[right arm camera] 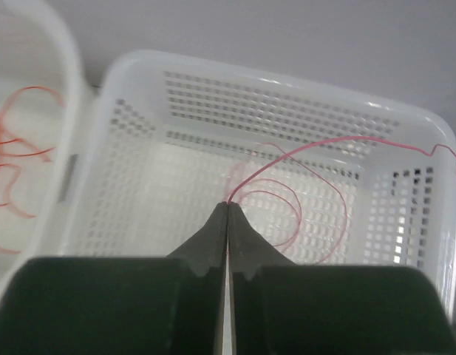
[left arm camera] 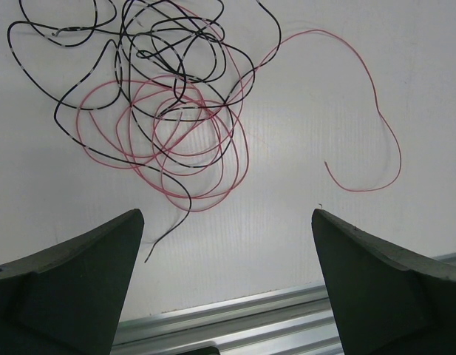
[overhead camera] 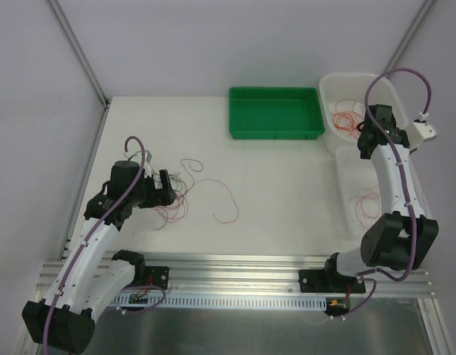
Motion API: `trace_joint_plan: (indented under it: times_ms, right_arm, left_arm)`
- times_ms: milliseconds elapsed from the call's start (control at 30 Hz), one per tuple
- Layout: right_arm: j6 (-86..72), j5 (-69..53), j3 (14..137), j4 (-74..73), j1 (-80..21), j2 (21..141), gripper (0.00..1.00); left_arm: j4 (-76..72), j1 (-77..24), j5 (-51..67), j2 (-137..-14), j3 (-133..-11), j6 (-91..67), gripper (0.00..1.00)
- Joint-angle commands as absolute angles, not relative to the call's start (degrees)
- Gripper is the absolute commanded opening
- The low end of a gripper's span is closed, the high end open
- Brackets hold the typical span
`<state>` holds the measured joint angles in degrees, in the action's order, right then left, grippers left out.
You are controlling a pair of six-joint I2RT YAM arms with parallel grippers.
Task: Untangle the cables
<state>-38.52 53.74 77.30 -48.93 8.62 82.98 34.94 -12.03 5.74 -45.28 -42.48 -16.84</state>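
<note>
A tangle of thin black and red cables (left arm camera: 168,111) lies on the white table, just ahead of my left gripper (left arm camera: 226,222), which is open and empty with its jaws wide apart. In the top view the tangle (overhead camera: 176,201) sits right by the left gripper (overhead camera: 168,191). One loose red cable (left arm camera: 375,118) curves off to the right, also seen in the top view (overhead camera: 229,201). My right gripper (right arm camera: 228,205) is shut on a thin red cable (right arm camera: 316,148) above a white perforated basket (right arm camera: 139,96). In the top view the right gripper (overhead camera: 363,146) hangs over the baskets.
A green tray (overhead camera: 276,132) stands at the back centre. A white basket (overhead camera: 327,89) at the back right holds orange cables (overhead camera: 346,117). A second white basket (overhead camera: 346,166) nearer me holds red cables (overhead camera: 368,201). A metal rail (overhead camera: 235,270) runs along the near edge.
</note>
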Motion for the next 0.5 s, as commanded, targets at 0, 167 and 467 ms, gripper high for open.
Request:
trace_joint_plan:
  times_ms: [0, 167, 467]
  right_arm:
    - [-26.6, 58.2, 85.1, -45.3, 3.8, 80.9, 0.01]
    - [-19.3, 58.6, 89.6, -42.0, 0.2, 80.4, 0.01]
    - [-21.9, 57.7, 81.5, -39.8, 1.1, 78.5, 0.01]
  left_arm:
    - [33.9, -12.4, 6.1, -44.4, -42.1, -15.5, 0.99]
    - [33.9, -12.4, 5.8, -44.1, -42.0, -15.5, 0.99]
    - [33.9, -12.4, 5.4, -43.7, -41.8, -15.6, 0.99]
